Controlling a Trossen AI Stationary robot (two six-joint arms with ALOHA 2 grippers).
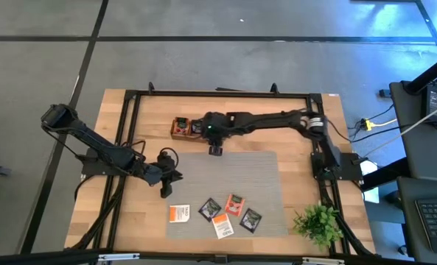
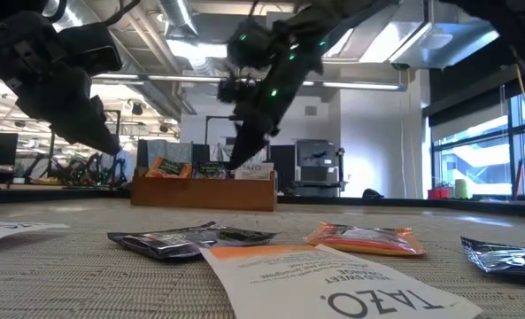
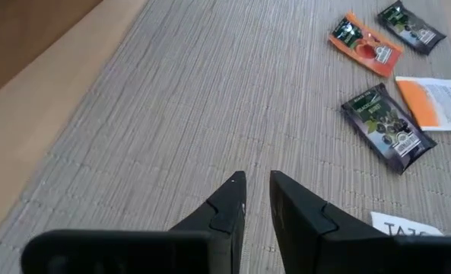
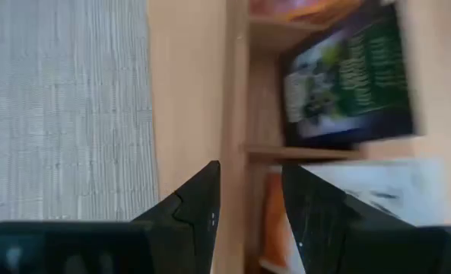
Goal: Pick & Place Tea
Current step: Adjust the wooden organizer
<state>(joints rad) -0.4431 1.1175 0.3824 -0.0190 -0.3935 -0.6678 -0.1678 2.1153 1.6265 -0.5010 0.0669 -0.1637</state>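
The right gripper (image 4: 248,198), fingers spread and empty, hovers over the long brown wooden three-compartment tray (image 1: 183,129); it should probably lift straight clear; the left gripper (image 3: 255,186), narrowly parted, waits above the grey woven mat (image 1: 233,177).

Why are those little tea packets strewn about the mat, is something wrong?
Nothing looks damaged or spilled. Five tea sachets lie loose at odd angles on the grey mat, two overlapping; others already stand in the wooden tray.
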